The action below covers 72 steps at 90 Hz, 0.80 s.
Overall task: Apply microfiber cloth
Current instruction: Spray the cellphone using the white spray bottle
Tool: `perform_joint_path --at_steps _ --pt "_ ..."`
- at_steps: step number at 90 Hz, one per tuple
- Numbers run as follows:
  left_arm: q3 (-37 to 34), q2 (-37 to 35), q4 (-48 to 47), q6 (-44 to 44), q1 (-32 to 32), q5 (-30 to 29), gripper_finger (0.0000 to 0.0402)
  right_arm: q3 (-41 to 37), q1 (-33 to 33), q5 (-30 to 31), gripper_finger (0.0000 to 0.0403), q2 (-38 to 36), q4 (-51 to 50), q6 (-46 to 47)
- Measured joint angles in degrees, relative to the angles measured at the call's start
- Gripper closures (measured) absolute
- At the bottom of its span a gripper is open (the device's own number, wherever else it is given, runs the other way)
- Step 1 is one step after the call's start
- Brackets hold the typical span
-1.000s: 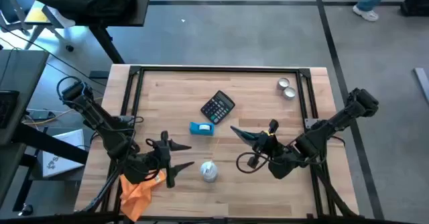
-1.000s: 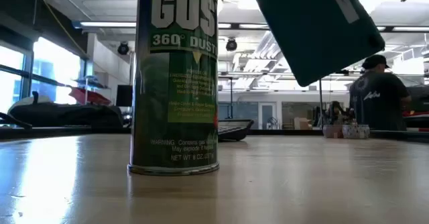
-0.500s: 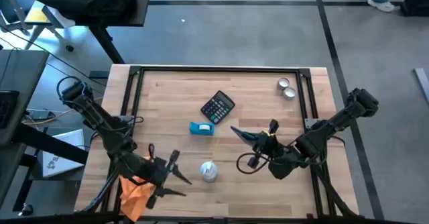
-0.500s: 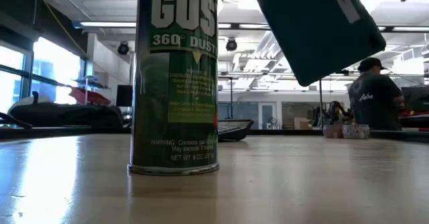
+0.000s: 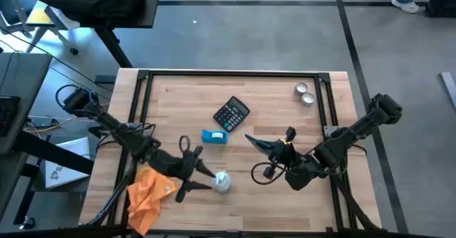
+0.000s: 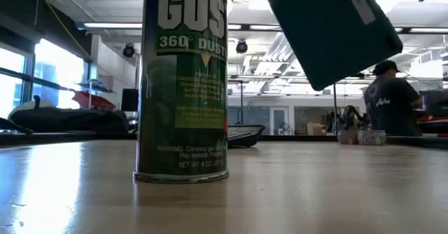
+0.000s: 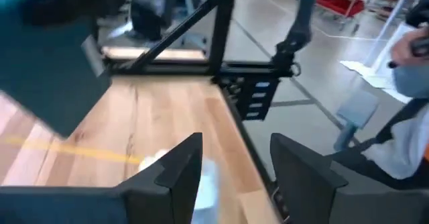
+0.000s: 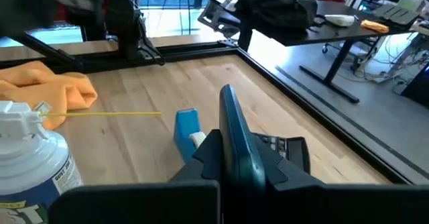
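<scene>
- Right now the microfiber cloth (image 5: 151, 194) lies crumpled at the near left corner of the table (image 5: 185, 99), toward 7 o'clock from the table's middle in the high view, with nothing holding it.
- Its long axis seems to run from the table edge up toward 1 o'clock, though the outline is irregular.
- The left gripper (image 5: 202, 173) hovers just to the 3 o'clock side of the cloth, fingers spread apart and empty, pointing toward the spray can (image 5: 223, 182) and away from the cloth.
- So from those fingers the cloth lies back at about 8 o'clock, behind the wrist; I judge the arm must pull back and turn before it can close on the fabric.
- The left wrist view bears this out: its two fingers (image 7: 175, 172) stand apart, with bare wood and the table frame ahead and no orange in sight.
- The right gripper (image 5: 265, 145) sits right of centre, clamped on a flat teal tablet-like slab (image 8: 236, 143), which shows edge-on between the fingers.
- It is well apart from the cloth, which its wrist view shows far across the table beyond the can.
- The left arm is plainly the nearer one, and the only free one.
- A blue box (image 5: 214, 136) and a calculator (image 5: 231, 113) lie around the middle, two small tins (image 5: 305, 93) at 1 o'clock.
</scene>
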Motion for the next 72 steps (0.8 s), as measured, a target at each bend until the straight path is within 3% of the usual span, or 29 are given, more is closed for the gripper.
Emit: perform_joint_path --at_steps 27,47,66,72 --pt "-0.2 -2.7 -12.8 0.9 2.8 -3.7 0.0209 0.0 0.0 -0.9 0.0402 0.0 -0.6 0.0" --pt "-0.2 -2.6 -11.4 4.0 2.9 -5.3 0.0209 0.0 0.0 -1.0 0.0402 0.0 -0.6 0.0" --pt "-0.2 -2.6 -9.2 0.0 2.9 -3.5 0.0208 0.0 0.0 -1.0 0.0402 0.0 -0.6 0.0" --pt "-0.2 -2.6 -9.1 -1.5 2.9 -5.7 0.0208 0.0 0.0 -1.0 0.0402 0.0 -0.6 0.0"
